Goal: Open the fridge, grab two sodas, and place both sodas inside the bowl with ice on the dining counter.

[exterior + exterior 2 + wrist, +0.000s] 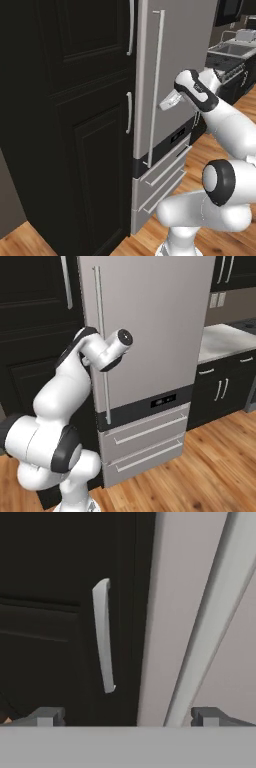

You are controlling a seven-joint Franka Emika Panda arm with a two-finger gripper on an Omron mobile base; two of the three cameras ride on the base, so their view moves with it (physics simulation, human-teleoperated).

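Silver fridge handle (pixel 210 627) cut off top; pincer (pixel 127 716) released, spread wide, tips barely visible.

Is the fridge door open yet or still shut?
Shut. The fridge door sits flush above the drawers, no interior showing, and the open end effector is near its handle.

1. We see a wooden plank floor (pixel 210 466) in warm orange-brown running under everything.
2. On it stand the fridge (pixel 150 356), its door shut, and the tall black cabinet (pixel 70 125) just beside it.
3. Low black cabinets (pixel 222 391) also stand on the floor, carrying a pale worktop (pixel 220 341).
4. Farther along, a sink (pixel 235 49) sits in that worktop.
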